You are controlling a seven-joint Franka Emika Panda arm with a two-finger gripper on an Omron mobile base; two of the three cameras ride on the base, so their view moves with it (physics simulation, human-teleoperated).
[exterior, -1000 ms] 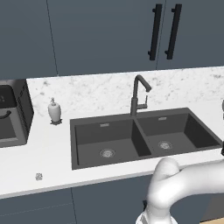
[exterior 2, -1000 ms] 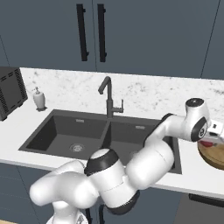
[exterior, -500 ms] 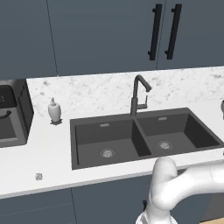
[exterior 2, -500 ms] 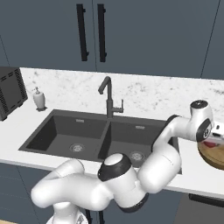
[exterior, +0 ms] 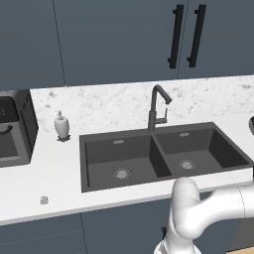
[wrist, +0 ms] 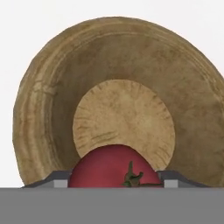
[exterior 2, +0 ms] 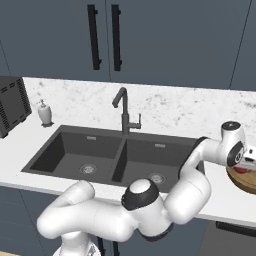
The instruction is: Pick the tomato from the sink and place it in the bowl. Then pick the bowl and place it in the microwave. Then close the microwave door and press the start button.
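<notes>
In the hand view the red tomato (wrist: 111,168) sits between my gripper's (wrist: 116,180) two fingertips, which press its sides. Right below it lies the wide wooden bowl (wrist: 122,65), its pale flat bottom just behind the tomato. From the right base view, the gripper (exterior 2: 245,163) hangs over the bowl (exterior 2: 246,182) on the counter right of the sink (exterior 2: 100,150), and a bit of red tomato (exterior 2: 242,169) shows under the hand. Both basins of the sink (exterior: 149,156) hold nothing. The microwave is at the left end of the counter.
A dark gooseneck tap (exterior 2: 123,112) stands behind the sink. A soap dispenser (exterior: 61,126) and the dark microwave (exterior: 12,134) sit on the white counter (exterior: 54,173) to the left. Dark cabinets with black handles (exterior: 186,34) hang above.
The hand has shifted slightly right and down over the bowl, with the tomato still between the fingers.
</notes>
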